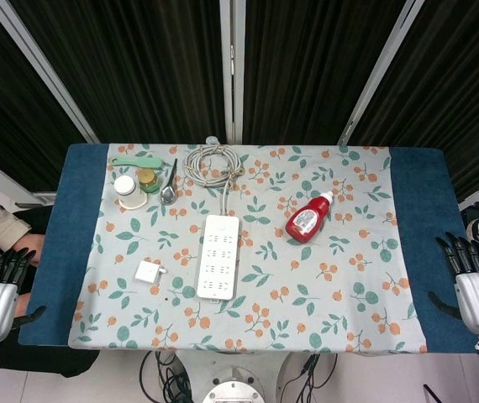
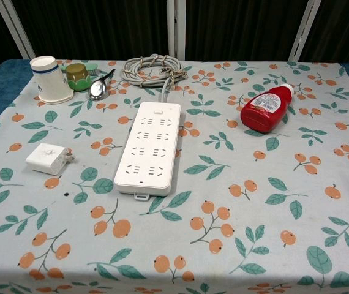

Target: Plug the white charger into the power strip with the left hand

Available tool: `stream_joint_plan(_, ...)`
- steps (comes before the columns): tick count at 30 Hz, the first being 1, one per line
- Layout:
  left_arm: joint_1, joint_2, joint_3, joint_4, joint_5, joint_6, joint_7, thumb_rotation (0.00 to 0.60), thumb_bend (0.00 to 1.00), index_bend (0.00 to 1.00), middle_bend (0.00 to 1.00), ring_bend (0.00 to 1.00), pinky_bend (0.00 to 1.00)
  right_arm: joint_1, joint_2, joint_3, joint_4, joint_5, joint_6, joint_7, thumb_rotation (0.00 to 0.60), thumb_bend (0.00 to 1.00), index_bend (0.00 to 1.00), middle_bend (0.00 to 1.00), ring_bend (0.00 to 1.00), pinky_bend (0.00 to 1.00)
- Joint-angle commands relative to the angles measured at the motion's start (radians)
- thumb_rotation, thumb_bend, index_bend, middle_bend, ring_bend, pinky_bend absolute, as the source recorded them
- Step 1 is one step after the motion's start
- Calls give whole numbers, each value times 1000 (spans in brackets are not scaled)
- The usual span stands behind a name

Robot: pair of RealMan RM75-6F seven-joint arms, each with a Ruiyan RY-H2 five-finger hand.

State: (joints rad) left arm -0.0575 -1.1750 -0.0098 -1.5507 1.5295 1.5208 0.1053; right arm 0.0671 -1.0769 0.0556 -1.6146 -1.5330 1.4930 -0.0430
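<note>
The white charger (image 1: 149, 272) (image 2: 49, 158) lies flat on the floral cloth, prongs pointing right, just left of the white power strip (image 1: 218, 256) (image 2: 149, 147). The strip lies lengthwise in the middle of the table, its grey cable coiled (image 1: 213, 162) (image 2: 153, 67) at the far end. My left hand (image 1: 2, 277) hangs off the table's left edge, fingers apart, holding nothing. My right hand (image 1: 473, 270) hangs beyond the right edge, fingers also spread and empty. Neither hand shows in the chest view.
A red bottle (image 1: 308, 219) (image 2: 266, 108) lies on its side right of the strip. At the far left stand a white cup (image 1: 126, 190) (image 2: 49, 79), a small jar (image 1: 148, 180) (image 2: 76, 75), a spoon (image 1: 169, 186) (image 2: 100, 86) and a green utensil (image 1: 136, 161).
</note>
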Motion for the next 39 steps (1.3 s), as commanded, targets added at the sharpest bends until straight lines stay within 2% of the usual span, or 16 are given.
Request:
stream_joint_plan(1,3,-2,4,-6,3,0,4,600,9,99,67,0,0,4,4,3,-3,5,-5,-1,600,94,0,23,0,0)
stream_joint_plan(8,-5,-1,10,-29,30,-1,33,600,9,109,78,0,0,0,15,6,-4,-4,13,-3,600,94,0,23,0,0)
stream_joint_plan(13,-51,-4,1,-64,71,-37,70,600,11,114,103,0,0,-6,35,16,-21,-15,45,-23,600,94,0,23,0,0)
stream_joint_plan(16,-104,-17,-3,-92,115,-90,102,600,15,122,151,15,0,-7,50,21,-37,-17,55,-34,600,94,0,23,0,0)
stream_joint_plan(20,-195,-41,-9,-117,148,-209,119,600,19,122,153,19,0,-8,75,26,-58,-23,65,-56,600,94,0,23,0,0)
stream_joint_plan(28,-314,-144,-24,-53,69,-412,99,600,18,110,161,19,0,-12,83,26,-62,-13,63,-44,600,93,0,23,0,0)
stream_joint_plan(34,-344,-198,-20,-2,40,-450,84,600,18,108,179,19,0,-9,77,23,-51,-5,48,-38,600,94,0,23,0,0)
stream_joint_plan(39,-359,-215,-17,7,12,-471,91,600,19,107,232,19,0,-6,74,24,-47,-3,44,-33,600,94,0,23,0,0)
